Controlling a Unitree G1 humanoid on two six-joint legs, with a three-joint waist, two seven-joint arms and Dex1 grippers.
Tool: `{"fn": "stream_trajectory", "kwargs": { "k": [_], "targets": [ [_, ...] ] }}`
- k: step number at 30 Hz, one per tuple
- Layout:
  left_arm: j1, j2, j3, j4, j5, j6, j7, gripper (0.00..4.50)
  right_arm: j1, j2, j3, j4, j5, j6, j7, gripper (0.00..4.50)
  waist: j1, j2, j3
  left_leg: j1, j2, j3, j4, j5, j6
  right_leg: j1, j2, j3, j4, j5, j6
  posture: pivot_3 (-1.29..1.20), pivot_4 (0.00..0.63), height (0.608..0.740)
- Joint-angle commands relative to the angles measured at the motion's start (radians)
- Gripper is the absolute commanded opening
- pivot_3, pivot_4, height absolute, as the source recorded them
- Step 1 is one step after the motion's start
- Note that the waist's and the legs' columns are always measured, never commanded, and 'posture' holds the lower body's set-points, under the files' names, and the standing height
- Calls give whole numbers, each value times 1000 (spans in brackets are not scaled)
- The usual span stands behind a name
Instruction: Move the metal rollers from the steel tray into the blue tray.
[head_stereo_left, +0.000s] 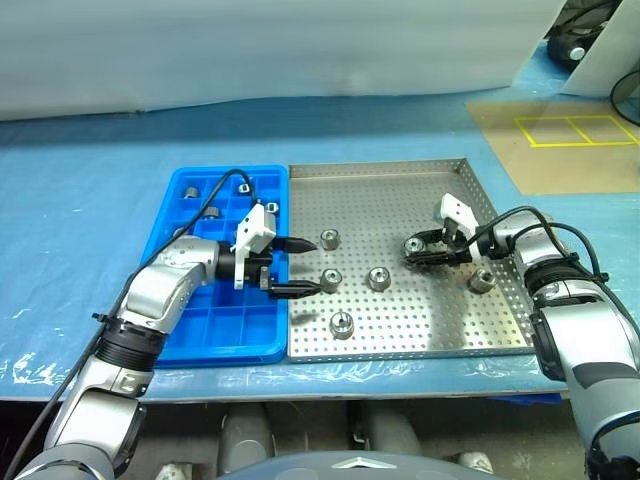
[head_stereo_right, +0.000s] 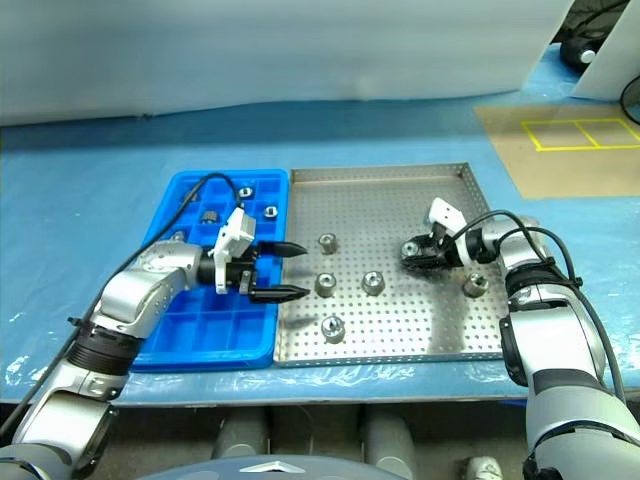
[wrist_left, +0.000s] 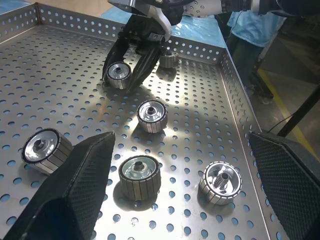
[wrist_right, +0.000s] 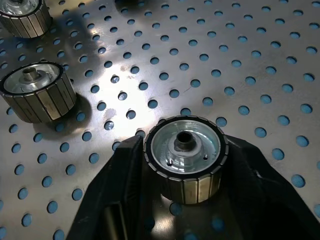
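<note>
right gripper (head_stereo_left: 412, 250) clamped on roller (wrist_right: 185, 159) just right of steel tray's (head_stereo_left: 400, 178) middle; lift straight, carry across to blue tray (head_stereo_left: 166, 240). left gripper (head_stereo_left: 302, 266) gaping, empty, over steel tray's left edge; keep clear.

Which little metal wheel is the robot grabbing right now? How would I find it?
Find the big steel tray full of holes, right of the blue tray. Look toward its right half, where the right claw reaches in. The roller there is the one squeezed between two black fingers; the other rollers stand free.
</note>
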Motion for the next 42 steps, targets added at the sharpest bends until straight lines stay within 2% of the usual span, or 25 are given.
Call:
{"fn": "stream_trajectory", "kwargs": {
  "k": [1,11,15,19,25,32,42],
  "targets": [
    [-4,7,13,-8,-1,-12,-12,4500,7,-8,-13,-26,2,-4,4,1637,0,0,0,0,0,0,0,0,0,0,0,0,0,0,0,-6,150,740],
    [1,30,47,-32,-27,5,-7,4500,-35,26,-48,-94,55,9,12,1640,-2,0,0,0,0,3,0,0,0,-2,0,0,0,0,0,6,150,740],
    [-4,41,80,-38,-45,16,3,4500,-57,61,-57,-212,91,12,27,1640,-7,0,0,-3,0,7,0,0,0,-10,0,1,4,0,0,11,150,740],
    [10,73,129,-61,-63,32,17,4500,-52,112,-63,-420,171,114,60,1640,-9,0,0,-3,1,7,0,0,0,-13,1,1,4,0,0,22,150,740],
    [112,175,245,-157,-109,73,38,4500,-25,235,-3,-599,212,189,58,1640,-14,-1,1,-3,1,7,-3,0,0,-14,1,0,3,0,0,82,150,740],
    [252,251,355,-268,-147,107,81,4500,-75,365,49,-519,196,118,52,1640,6,-2,1,-4,1,7,-3,-2,-4,-14,0,0,2,0,0,188,150,740],
    [394,269,444,-365,-185,127,148,4500,-88,536,83,-311,148,-12,-2,1640,31,-2,1,-5,3,7,-4,-1,-5,-14,0,0,2,0,0,252,150,740]
  ]
}}
